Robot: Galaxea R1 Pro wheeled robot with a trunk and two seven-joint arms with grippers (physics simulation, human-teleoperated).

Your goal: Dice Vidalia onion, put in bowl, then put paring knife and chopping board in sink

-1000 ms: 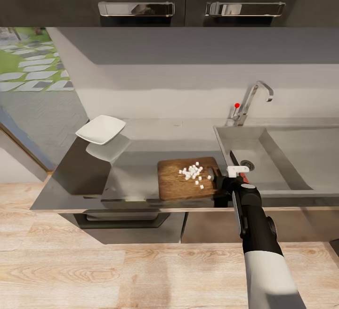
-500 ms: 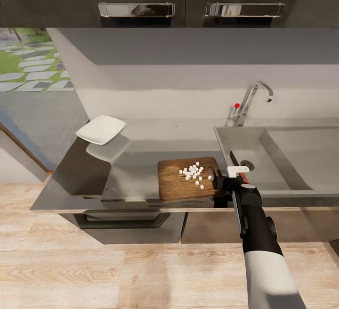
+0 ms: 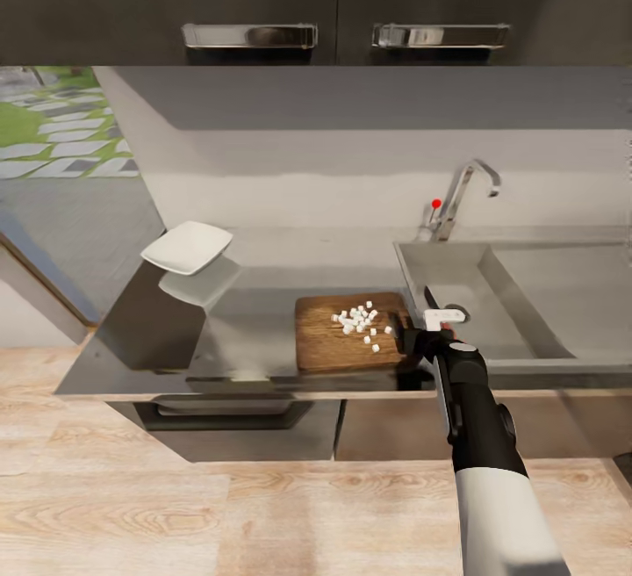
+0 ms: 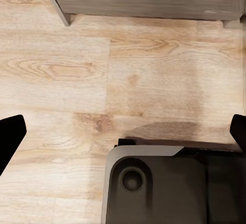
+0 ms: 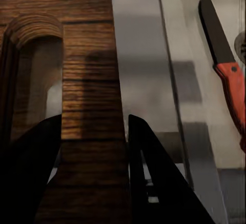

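Note:
The brown chopping board (image 3: 333, 343) is held slightly above the grey countertop (image 3: 254, 321) just left of the sink (image 3: 509, 295). White diced onion (image 3: 360, 321) is scattered over its right half. My right gripper (image 3: 405, 336) is shut on the board's handle end (image 5: 92, 106), one finger at the slot and one at the outer edge. The paring knife (image 5: 225, 65), dark blade and red handle, lies inside the sink (image 5: 205, 147) near the drain; its blade (image 3: 431, 298) shows above my wrist. The white bowl (image 3: 187, 248) sits at the counter's far left. My left gripper (image 4: 123, 131) hangs open over the wooden floor.
An angular chrome tap (image 3: 461, 194) with a red dot stands behind the sink. Dark wall cabinets with bar handles (image 3: 250, 35) hang above. The counter's left end (image 3: 114, 339) drops to the floor. My own base (image 4: 169, 183) shows under the left gripper.
The whole head view has shifted slightly, so the camera moved. The right gripper stays at the board's end; the board has risen slightly with the onion pieces; knife and bowl keep their places.

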